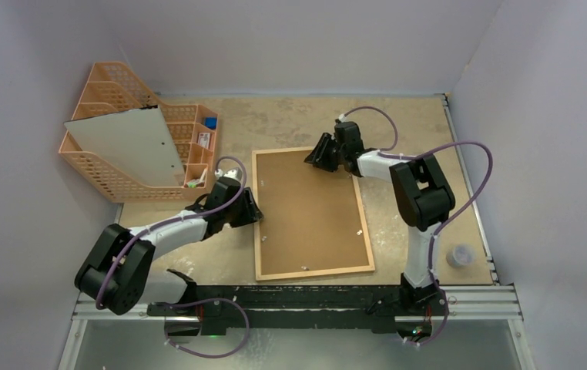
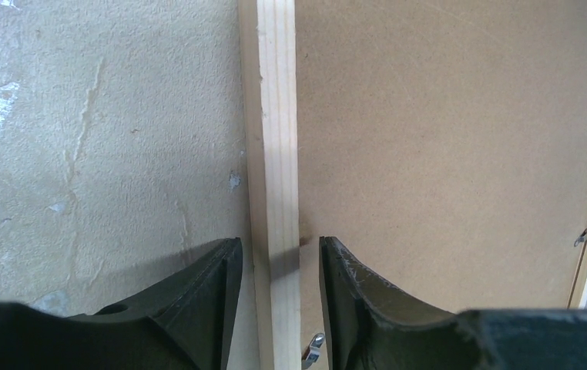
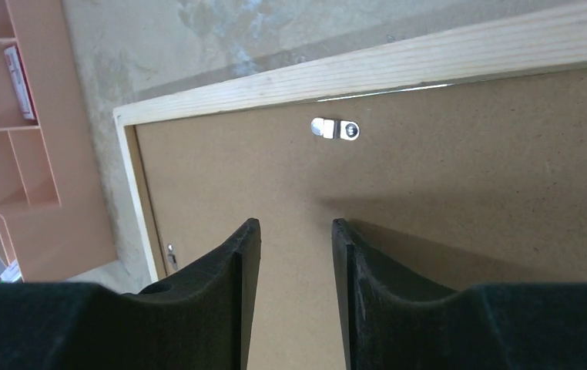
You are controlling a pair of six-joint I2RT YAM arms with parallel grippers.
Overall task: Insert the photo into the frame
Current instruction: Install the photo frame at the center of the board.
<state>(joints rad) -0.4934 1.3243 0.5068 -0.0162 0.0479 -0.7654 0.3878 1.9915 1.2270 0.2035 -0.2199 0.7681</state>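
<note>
The frame (image 1: pixel 317 272) lies face down in the middle of the table, its thin light-wood edging around a brown hardboard panel (image 1: pixel 310 212). The photo is hidden. My left gripper (image 1: pixel 253 208) is at the frame's left edge. In the left wrist view it (image 2: pixel 280 250) is open and straddles the wood edging (image 2: pixel 276 154), with a gap on each side. My right gripper (image 1: pixel 315 158) hovers near the frame's far edge. The right wrist view shows it (image 3: pixel 296 227) open over the panel (image 3: pixel 467 169), with nothing between its fingers, just short of a metal clip (image 3: pixel 337 129).
An orange mesh organizer (image 1: pixel 113 181) stands at the back left with a pale blank sheet (image 1: pixel 129 142) leaning on it. A small clear cup (image 1: pixel 460 255) sits at the right. Another metal clip (image 2: pixel 313 348) shows by my left gripper.
</note>
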